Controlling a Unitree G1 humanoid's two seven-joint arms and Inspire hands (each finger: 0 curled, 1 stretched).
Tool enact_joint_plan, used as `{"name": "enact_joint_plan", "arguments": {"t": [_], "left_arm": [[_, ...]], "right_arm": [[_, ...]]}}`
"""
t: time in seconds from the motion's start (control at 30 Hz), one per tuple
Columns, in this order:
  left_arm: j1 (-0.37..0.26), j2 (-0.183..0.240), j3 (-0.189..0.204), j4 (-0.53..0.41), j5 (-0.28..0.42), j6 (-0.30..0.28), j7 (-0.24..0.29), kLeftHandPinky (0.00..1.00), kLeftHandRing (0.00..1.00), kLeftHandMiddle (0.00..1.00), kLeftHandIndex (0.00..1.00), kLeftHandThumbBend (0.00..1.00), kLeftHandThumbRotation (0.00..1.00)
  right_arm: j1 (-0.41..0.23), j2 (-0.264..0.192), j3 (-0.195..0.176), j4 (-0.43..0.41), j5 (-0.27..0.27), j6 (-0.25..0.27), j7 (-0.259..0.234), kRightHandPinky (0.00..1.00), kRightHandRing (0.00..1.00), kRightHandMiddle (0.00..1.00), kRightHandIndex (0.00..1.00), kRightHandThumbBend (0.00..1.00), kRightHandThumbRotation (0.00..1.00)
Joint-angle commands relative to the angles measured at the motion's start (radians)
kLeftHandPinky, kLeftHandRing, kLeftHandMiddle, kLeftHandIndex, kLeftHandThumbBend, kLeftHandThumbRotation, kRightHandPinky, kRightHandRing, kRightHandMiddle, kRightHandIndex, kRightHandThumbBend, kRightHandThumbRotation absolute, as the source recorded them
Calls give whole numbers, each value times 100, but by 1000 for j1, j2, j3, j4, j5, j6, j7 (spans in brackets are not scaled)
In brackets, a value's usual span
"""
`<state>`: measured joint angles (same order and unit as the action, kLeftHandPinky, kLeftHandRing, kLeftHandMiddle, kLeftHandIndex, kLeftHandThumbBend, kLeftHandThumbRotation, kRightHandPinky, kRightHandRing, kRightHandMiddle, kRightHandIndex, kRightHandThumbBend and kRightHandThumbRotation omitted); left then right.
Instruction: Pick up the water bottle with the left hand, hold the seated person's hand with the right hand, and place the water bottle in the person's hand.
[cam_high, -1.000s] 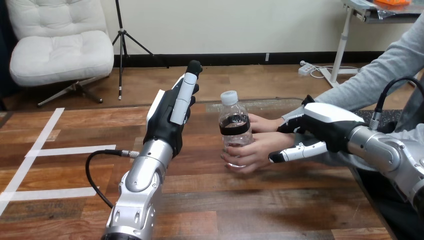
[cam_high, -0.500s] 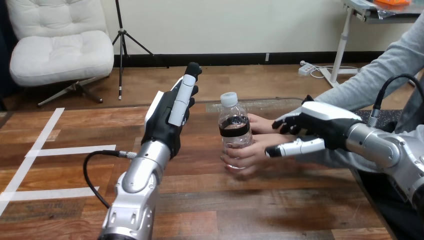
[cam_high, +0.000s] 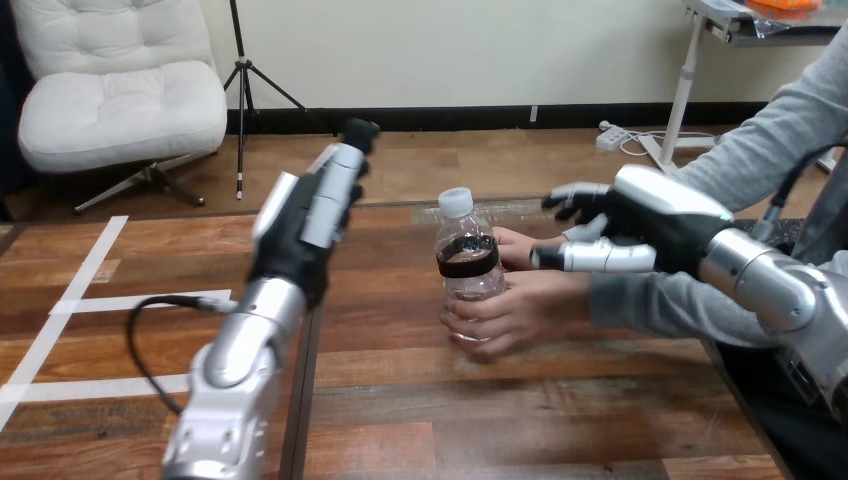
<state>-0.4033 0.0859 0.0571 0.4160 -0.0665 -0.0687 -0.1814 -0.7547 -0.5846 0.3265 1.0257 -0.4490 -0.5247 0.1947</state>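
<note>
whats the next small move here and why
Probably draw the right hand back toward the robot: the person's nearer hand already grips the water bottle, the right hand hovers open above their wrist, and the left hand is open, apart from the bottle.

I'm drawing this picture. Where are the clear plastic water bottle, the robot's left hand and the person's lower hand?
Clear plastic water bottle (cam_high: 467, 258): head view, black label.
Robot's left hand (cam_high: 298, 232): head view, black middle.
Person's lower hand (cam_high: 522, 308): head view, its back.

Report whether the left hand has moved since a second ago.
Yes. The left hand has drawn toward the view's left, widening its gap from the water bottle, which stays put in the person's hand.
</note>
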Motion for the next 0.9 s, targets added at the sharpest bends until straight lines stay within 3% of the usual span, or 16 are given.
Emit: {"name": "enact_joint_plan", "arguments": {"t": [0.0,0.4,0.5,0.63,0.87], "left_arm": [[23,47,30,-130,-18,-20,-14,95,95,94,91,90,98],[155,69,56,-327,-66,6,-39,94,94,93,90,90,97],[190,74,60,-362,-75,-11,-45,93,93,92,90,89,97],[245,77,69,-422,-91,-21,-57,94,93,92,91,88,97],[327,72,81,-523,-129,-8,-74,98,96,94,92,84,97]], "right_arm": [[10,19,-90,-35,94,-34,-16,74,83,84,87,100,100],[118,63,-204,-163,304,-82,15,83,87,88,88,99,100],[149,94,-243,-209,395,-78,52,85,88,89,89,99,100],[195,137,-288,-291,530,-48,121,87,89,90,89,99,100],[273,195,-336,-447,707,49,194,89,90,91,91,100,100]]}}
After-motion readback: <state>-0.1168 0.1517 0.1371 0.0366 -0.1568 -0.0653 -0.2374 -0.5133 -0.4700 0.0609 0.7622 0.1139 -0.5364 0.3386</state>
